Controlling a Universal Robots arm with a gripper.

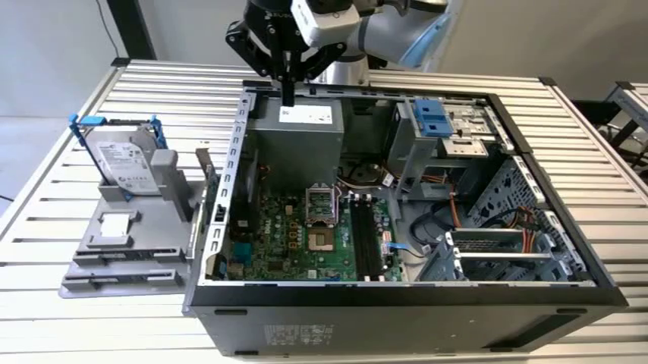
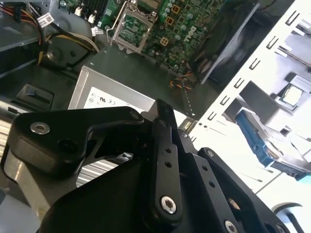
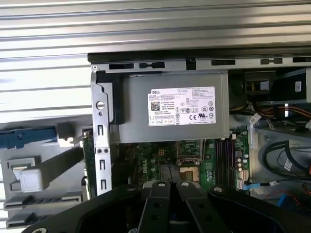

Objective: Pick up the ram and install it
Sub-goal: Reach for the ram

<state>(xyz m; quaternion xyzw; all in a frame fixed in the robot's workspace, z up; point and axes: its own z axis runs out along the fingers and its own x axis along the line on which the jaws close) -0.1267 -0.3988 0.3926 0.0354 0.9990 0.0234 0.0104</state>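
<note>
A: Exterior view: where's the ram (image 1: 202, 164)?
B: Upright in the holder (image 1: 121, 258) on the counter (image 1: 587, 129), just beside the case (image 1: 405, 303) wall. The hand (image 1: 288, 97) hangs closed and empty above the case.
A: Second wrist view?
B: Fingers (image 2: 165, 145) pressed together.
A: First wrist view?
B: Ram (image 3: 87, 155) (a green sliver, I think) outside that wall. Probably light, stiff and fragile, so I'd pinch its faces near the top, clear of the contacts.

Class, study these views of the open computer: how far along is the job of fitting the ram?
Nothing looks done: the ram seems to stand in the grey holder beside the case, and the black slots look empty. In hand: nothing visible; the shut gripper hangs above the power supply. Left: picking the ram up and installing it.
</note>
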